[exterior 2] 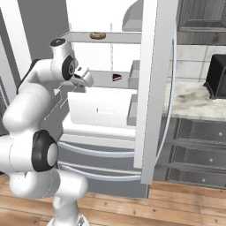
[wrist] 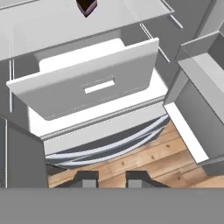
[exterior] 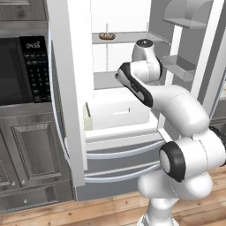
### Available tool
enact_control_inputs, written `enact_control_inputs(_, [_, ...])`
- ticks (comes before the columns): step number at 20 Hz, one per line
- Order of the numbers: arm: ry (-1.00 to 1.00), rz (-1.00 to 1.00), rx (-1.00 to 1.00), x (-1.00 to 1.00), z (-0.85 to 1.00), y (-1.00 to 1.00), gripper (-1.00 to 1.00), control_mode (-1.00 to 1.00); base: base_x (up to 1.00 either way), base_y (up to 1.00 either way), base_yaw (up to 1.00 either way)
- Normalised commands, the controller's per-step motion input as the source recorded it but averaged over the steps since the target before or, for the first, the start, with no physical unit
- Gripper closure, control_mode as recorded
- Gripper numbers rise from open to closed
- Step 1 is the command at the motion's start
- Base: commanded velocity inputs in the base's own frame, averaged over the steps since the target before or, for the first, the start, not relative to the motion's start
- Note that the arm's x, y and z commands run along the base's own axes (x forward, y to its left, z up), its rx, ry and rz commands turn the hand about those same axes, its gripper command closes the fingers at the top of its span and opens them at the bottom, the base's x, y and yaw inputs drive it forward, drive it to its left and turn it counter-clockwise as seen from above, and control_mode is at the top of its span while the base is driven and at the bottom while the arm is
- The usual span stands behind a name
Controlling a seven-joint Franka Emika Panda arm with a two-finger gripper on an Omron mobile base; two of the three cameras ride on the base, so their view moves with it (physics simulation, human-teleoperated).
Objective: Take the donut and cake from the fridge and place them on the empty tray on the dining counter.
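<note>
My pincer (wrist: 108, 178) hangs empty in front of the open fridge (exterior: 70, 110), its two fingertips a little apart and holding nothing, pointing down over one white pulled-out drawer (wrist: 87, 83) that sits between me and the shelves. One cake (exterior 2: 116, 77) slice lies on the middle shelf just beyond my pincer. One donut (exterior 2: 97, 35) rests farther back on the shelf above, and the microwave (exterior: 22, 70) stands left of the fridge.

Donut (exterior: 107, 35) on the fridge's (exterior 2: 148, 88) upper shelf; cake (exterior 2: 116, 77) on the shelf below (right side), above the drawer (wrist: 87, 83).
</note>
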Motion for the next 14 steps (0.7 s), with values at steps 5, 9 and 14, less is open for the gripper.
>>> enact_control_inputs(5, [-0.01, 0.00, 0.03, 0.02, 0.01, -0.23, -1.00, -1.00, 0.00, 0.00, 0.00])
enact_control_inputs(9, [-0.03, 0.00, 0.07, 0.05, 0.04, -0.24, -1.00, -1.00, 0.00, 0.00, 0.00])
enact_control_inputs(14, [-0.08, 0.00, 0.00, 0.11, 0.00, -0.04, -1.00, -1.00, 0.00, 0.00, 0.00])
